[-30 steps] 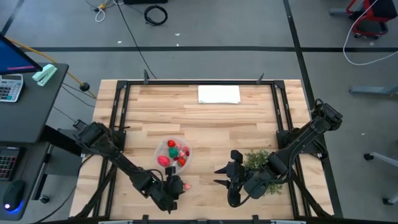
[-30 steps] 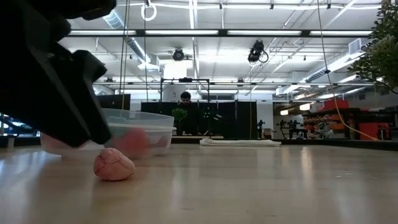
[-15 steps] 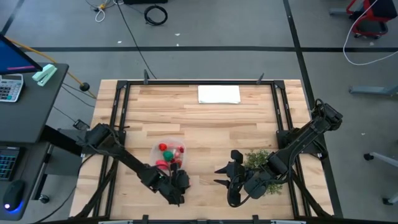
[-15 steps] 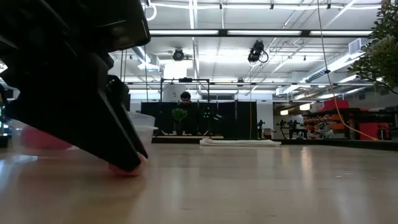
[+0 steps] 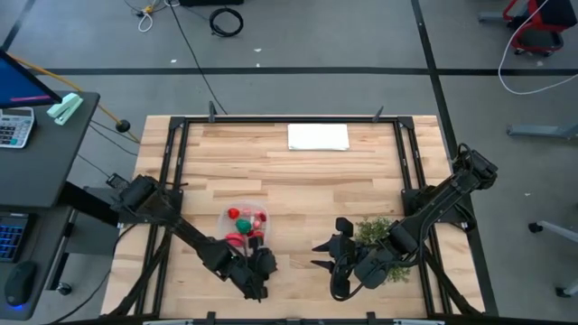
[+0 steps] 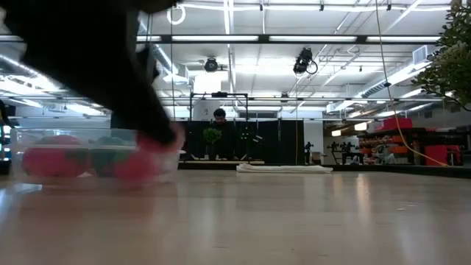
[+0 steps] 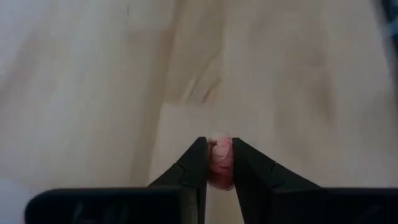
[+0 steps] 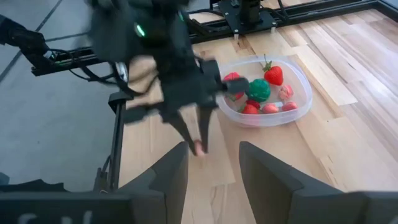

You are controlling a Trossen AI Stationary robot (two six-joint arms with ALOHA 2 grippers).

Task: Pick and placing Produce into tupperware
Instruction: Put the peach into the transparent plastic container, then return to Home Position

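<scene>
Left gripper [image 7: 219, 163], which had hovered open a second earlier, was clamped on the small pink toy fruit [image 7: 220, 163] near the table's [image 5: 298, 171] front edge, beside the round clear plastic tupperware [image 5: 246, 225], having already lifted it off the table; right gripper [image 8: 211, 163] waited open.

White sheet [image 5: 318, 136] far table edge, bushy plant [image 5: 379, 236] near right.

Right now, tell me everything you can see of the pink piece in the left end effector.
The pink piece is small, rounded and lumpy, pale pink with a toy-like surface. The left end effector is shut on it, one dark finger pressing each side, so only its middle strip and top show. It sits low over the bare wood table, just outside the tupperware, which already holds red, pink and green produce. It no longer touches the wood.
</scene>
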